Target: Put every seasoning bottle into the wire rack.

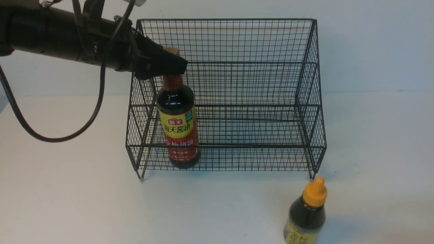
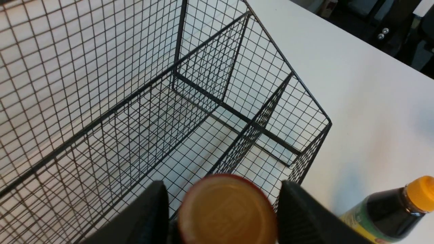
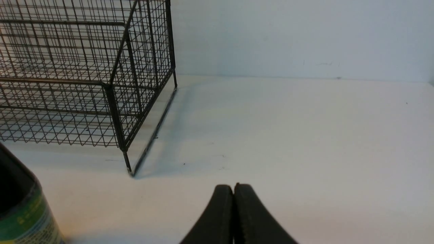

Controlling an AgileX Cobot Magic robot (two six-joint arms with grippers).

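The tall seasoning bottle (image 1: pixel 178 128), with red neck, gold cap (image 2: pixel 227 210) and yellow-red label, stands upright in the left end of the black wire rack's (image 1: pixel 244 84) lowest front tier. My left gripper (image 1: pixel 171 64) sits around its cap, fingers (image 2: pixel 149 213) spread, with a small gap showing beside the cap. The shorter seasoning bottle (image 1: pixel 307 213) with the orange-yellow nozzle cap stands on the table in front of the rack's right corner; it also shows in the left wrist view (image 2: pixel 390 213) and the right wrist view (image 3: pixel 20 210). My right gripper (image 3: pixel 234 185) is shut on nothing, low over the table.
The white table (image 1: pixel 67 203) runs to a pale wall behind the rack (image 3: pixel 112 88). The left arm's black cable (image 1: pixel 84 125) loops down over the table to the left of the rack (image 2: pixel 135 101). A dark area lies past the table's edge (image 2: pixel 390 30).
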